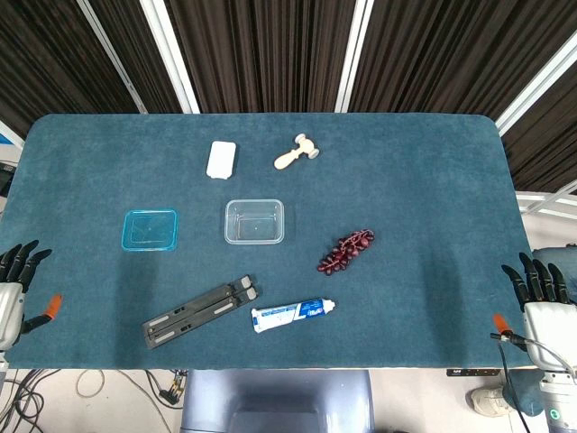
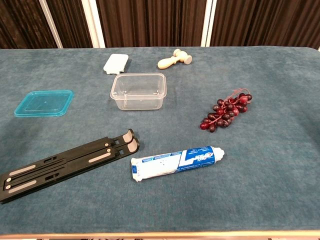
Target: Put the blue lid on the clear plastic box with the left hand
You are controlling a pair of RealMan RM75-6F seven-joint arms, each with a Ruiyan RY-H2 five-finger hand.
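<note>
A desk (image 1: 424, 180) covered in dark teal cloth filled the head view, with both robot hands resting at its near corners. The left hand (image 1: 18, 280) sat just off the desk's left edge, its dark fingers spread apart and holding nothing. The right hand (image 1: 541, 302) sat at the opposite edge, fingers likewise spread and empty. Neither hand appeared in the chest view.

The blue lid (image 1: 150, 229) lay flat on the desk, ahead of the left hand and a little inward from it, well apart from the fingers. The clear plastic box (image 1: 254, 221) stood upright and uncovered just beyond the lid on the side away from the left hand, with a gap of bare cloth between them. In the chest view the lid (image 2: 44, 103) and the box (image 2: 138, 90) showed the same way, side by side and not touching.

A black folding stand (image 1: 203, 310) lay flat between the left hand and the middle of the desk, nearer the robot than the lid. Beside it, toward the right hand, lay a white and blue toothpaste tube (image 1: 292, 315). A bunch of dark red grapes (image 1: 345, 252) lay further toward the right hand. Far from both hands, past the box, lay a small white rectangular object (image 1: 221, 159) and a pale wooden mallet (image 1: 297, 153).
</note>
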